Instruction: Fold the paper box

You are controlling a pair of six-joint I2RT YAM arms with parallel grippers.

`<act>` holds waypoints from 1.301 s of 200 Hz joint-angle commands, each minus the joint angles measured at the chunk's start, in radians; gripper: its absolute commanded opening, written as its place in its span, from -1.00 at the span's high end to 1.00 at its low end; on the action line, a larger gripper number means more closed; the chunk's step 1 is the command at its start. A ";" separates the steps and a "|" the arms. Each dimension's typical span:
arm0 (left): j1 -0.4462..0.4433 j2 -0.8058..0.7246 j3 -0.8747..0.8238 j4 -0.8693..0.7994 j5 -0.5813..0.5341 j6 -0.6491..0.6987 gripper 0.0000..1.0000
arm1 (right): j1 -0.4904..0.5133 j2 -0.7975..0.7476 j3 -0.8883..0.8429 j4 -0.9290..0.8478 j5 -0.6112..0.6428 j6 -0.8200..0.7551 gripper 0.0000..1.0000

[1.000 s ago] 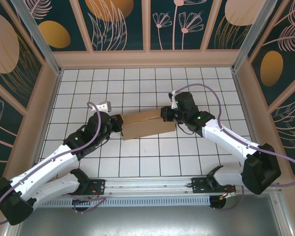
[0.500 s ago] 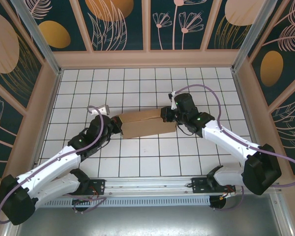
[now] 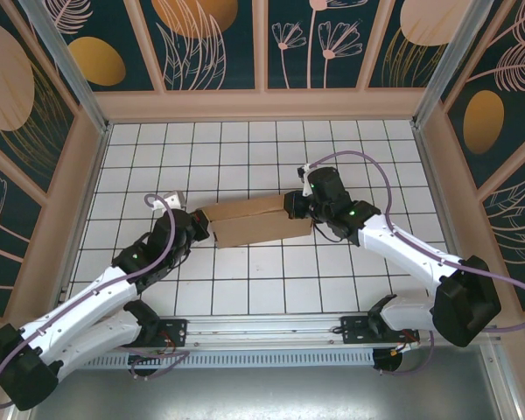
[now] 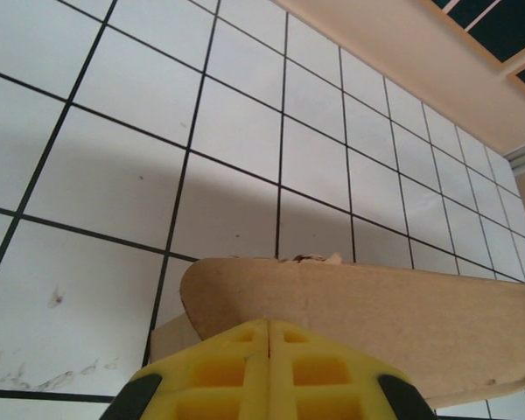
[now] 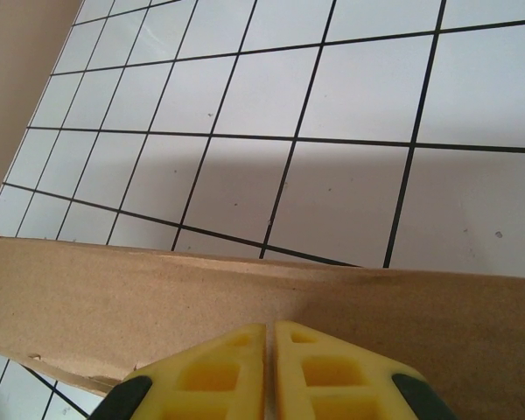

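Observation:
The paper box (image 3: pixel 254 220) is a brown cardboard box with flaps standing mid-table between both arms. My left gripper (image 3: pixel 206 229) sits at its left end. In the left wrist view the yellow fingers (image 4: pixel 219 367) are pressed together, and the left gripper (image 4: pixel 269 322) has its tips against a rounded flap of the box (image 4: pixel 376 297). My right gripper (image 3: pixel 290 206) is at the box's right end. Seen from the right wrist, the right gripper (image 5: pixel 269 325) is shut to a hairline slit, with its tips against the cardboard (image 5: pixel 157 297). I see no cardboard between either pair of fingers.
The white tiled floor (image 3: pixel 245 149) stretches around the box, bounded by tan walls (image 3: pixel 262 103) at the back and sides. A metal rail (image 3: pixel 271 328) with the arm bases runs along the near edge.
The left arm has drawn back to the left and nearer. The box has shifted slightly left, and the right gripper has barely moved at its right end.

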 commanded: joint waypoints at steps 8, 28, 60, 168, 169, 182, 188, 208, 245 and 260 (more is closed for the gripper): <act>0.013 0.019 -0.039 0.018 -0.032 -0.027 1.00 | 0.022 0.022 -0.047 -0.080 0.001 0.025 0.76; 0.019 0.050 -0.061 0.090 0.001 -0.045 1.00 | 0.025 0.024 -0.050 -0.076 -0.005 0.028 0.76; 0.020 0.059 -0.108 0.206 0.065 -0.080 1.00 | 0.032 0.023 -0.053 -0.074 -0.018 0.029 0.75; 0.020 -0.070 -0.249 0.331 0.075 -0.128 1.00 | 0.038 0.023 -0.041 -0.076 -0.013 0.029 0.73; 0.020 -0.072 -0.249 0.329 0.072 -0.129 1.00 | 0.037 0.023 -0.041 -0.077 -0.013 0.029 0.73; 0.019 -0.104 -0.242 0.282 0.026 -0.131 1.00 | 0.038 0.026 -0.038 -0.082 -0.007 0.029 0.73; 0.019 -0.120 -0.232 0.251 -0.002 -0.127 1.00 | 0.038 0.026 -0.038 -0.083 -0.007 0.028 0.73; 0.020 -0.180 -0.192 0.174 -0.070 -0.085 1.00 | 0.038 0.025 -0.038 -0.090 -0.001 0.028 0.73; 0.021 -0.175 -0.128 0.118 -0.098 -0.019 1.00 | 0.037 0.025 -0.036 -0.088 -0.005 0.029 0.73; 0.021 -0.152 -0.118 0.130 -0.093 -0.004 1.00 | 0.037 0.029 -0.036 -0.089 -0.006 0.029 0.73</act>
